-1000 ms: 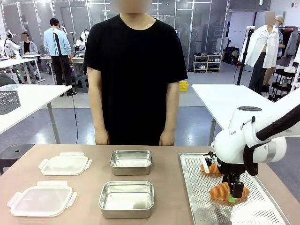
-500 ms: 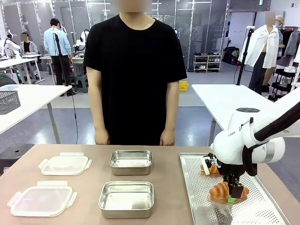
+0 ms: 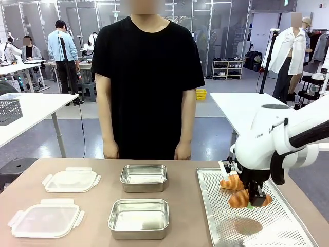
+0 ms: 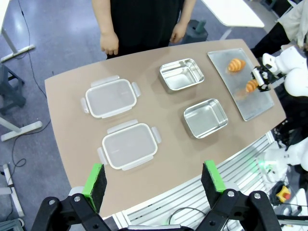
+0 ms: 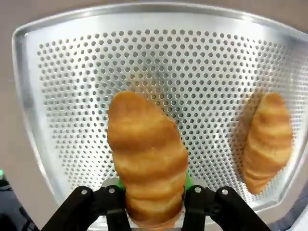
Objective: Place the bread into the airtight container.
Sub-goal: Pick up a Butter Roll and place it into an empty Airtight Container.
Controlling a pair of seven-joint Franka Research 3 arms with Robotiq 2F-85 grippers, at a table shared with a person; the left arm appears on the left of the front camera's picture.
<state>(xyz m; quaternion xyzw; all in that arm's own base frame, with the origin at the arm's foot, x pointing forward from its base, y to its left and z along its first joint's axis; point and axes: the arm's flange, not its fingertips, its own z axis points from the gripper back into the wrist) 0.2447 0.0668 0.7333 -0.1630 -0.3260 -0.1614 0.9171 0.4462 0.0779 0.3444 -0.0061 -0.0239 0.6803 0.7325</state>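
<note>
The right fingers (image 3: 253, 197) clamp a croissant (image 3: 239, 198) clear of the tray (image 3: 216, 206), lower right, ready for carrying; the left fingers (image 4: 212, 178) stand wide.

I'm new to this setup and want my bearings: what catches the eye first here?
The right gripper is shut on a croissant, held in the air above the perforated tray at the table's right. A second croissant lies on that tray, while two empty steel containers stand mid-table with two lids to their left. A person in black stands at the far side, hands down.
</note>
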